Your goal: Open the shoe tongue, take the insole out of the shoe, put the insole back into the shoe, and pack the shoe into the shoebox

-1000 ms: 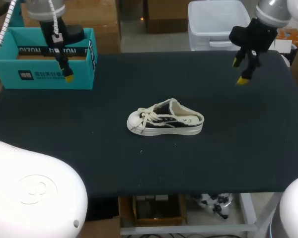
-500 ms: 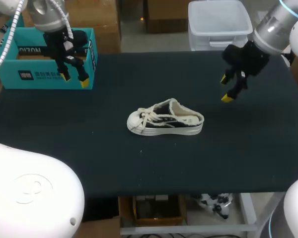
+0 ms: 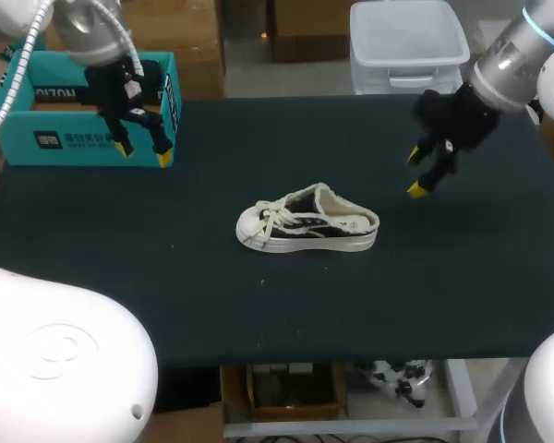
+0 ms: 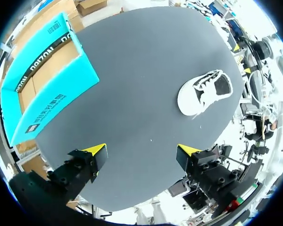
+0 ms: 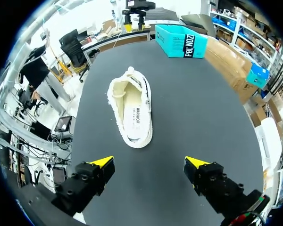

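A cream and black low shoe [image 3: 307,221] lies on its sole in the middle of the dark table, toe to the left, with its pale insole [image 3: 346,221] showing at the open heel. A teal shoebox [image 3: 83,115] stands open at the back left corner. My left gripper [image 3: 143,151] hangs open just in front of the shoebox's right end. My right gripper [image 3: 415,173] is open above the table, right of and beyond the shoe's heel. The left wrist view has the shoe [image 4: 205,92] far ahead of the open gripper [image 4: 142,149] and the shoebox [image 4: 42,84] off to one side. Ahead of the right gripper [image 5: 150,163] lies the shoe [image 5: 131,113], heel end nearer, insole [image 5: 134,115] inside.
The dark table [image 3: 277,295] has bare cloth all around the shoe. A translucent plastic bin [image 3: 406,41] stands just behind the table's back edge, near the right arm.
Both arms came down and inward. The left gripper moved right along the shoebox front; the right gripper dropped left toward the shoe's heel. The shoe stayed put.
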Available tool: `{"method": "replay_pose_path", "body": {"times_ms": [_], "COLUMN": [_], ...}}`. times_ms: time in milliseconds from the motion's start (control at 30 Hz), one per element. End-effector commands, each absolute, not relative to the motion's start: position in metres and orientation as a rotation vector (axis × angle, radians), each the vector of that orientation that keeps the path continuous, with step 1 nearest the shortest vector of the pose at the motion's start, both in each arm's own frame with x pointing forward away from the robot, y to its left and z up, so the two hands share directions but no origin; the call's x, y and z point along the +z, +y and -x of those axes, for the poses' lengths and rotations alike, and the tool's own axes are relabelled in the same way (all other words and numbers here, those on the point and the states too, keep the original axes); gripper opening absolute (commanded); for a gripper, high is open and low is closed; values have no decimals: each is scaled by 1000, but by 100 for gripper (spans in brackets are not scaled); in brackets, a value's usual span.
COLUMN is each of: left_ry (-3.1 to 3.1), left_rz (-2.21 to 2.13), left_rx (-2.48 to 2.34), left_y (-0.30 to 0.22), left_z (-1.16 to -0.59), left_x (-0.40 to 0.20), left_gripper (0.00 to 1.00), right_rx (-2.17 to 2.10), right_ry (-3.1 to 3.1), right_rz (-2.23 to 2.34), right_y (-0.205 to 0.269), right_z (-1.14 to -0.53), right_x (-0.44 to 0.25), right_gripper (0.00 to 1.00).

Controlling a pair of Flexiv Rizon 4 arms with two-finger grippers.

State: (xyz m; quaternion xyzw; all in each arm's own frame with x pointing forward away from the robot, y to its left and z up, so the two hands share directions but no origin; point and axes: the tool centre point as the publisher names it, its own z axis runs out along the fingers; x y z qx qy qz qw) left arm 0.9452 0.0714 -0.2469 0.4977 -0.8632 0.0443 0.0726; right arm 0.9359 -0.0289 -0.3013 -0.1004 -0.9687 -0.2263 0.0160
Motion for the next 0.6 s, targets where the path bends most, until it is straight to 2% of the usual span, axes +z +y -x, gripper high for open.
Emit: {"method": "replay_pose_path", "body": {"times_ms": [33, 367, 600], "left_ry": [-2541, -2485, -2488], "left_rz": [-1781, -1894, -1876], "left_rx": [78, 77, 79], "left_y": [43, 16, 1], "left_z": [-929, -915, -909], "left_x": [-262, -269, -271], "left_gripper": [100, 100, 100], "right_rx": [-717, -840, -885], "right_ry": [-2949, -2911, -2888], "right_rz": [324, 367, 381], "right_y": [-12, 14, 13], "right_z": [-954, -934, -913], "right_x": [-321, -348, -361], "right_gripper": [100, 100, 100]}}
